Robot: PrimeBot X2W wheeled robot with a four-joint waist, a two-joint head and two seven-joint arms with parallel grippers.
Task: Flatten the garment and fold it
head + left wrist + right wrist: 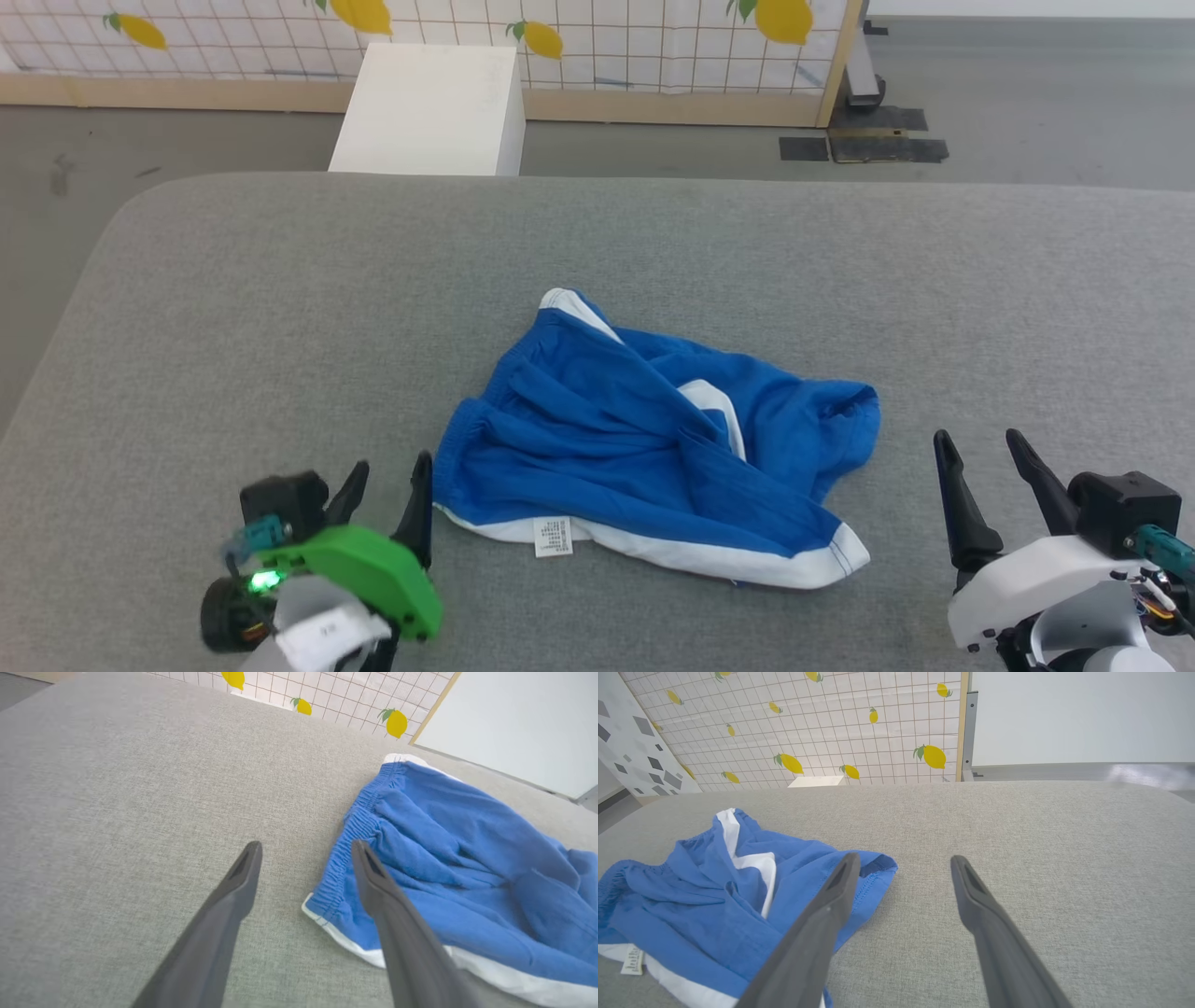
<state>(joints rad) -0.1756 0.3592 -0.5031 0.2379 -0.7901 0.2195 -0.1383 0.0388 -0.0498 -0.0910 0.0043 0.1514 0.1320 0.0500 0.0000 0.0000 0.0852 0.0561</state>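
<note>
1. Royal-blue soft shorts with white trim, the garment (653,448), lie crumpled near the middle of the grey fabric-covered table (233,308). One leg is thrown across the other, so the white lining shows. A small white tag (552,537) hangs at the near hem.
2. Left pincer (392,464): its fingers stand apart and hold nothing. It sits just beside the garment's gathered waistband corner. In the left wrist view, this pincer (306,844) has one finger over that elastic edge and the other over bare table.
3. Right pincer (977,439): its fingers are also apart and hold nothing. It is near the garment's other end, close to the open leg hem.
4. Risks, as I judge them:
   - A pinch at the bunched waistband could catch only one layer, or several at once. The cloth would then twist instead of spreading.
   - Pulling from one side alone may drag the whole bundle across the table.
   - Folding before the crossed leg is laid out would lock the creases in.
5. Beyond the garment, off the table, stand a white box (429,107) and a lemon-print gridded screen (653,37). Neither is in the way.
</note>
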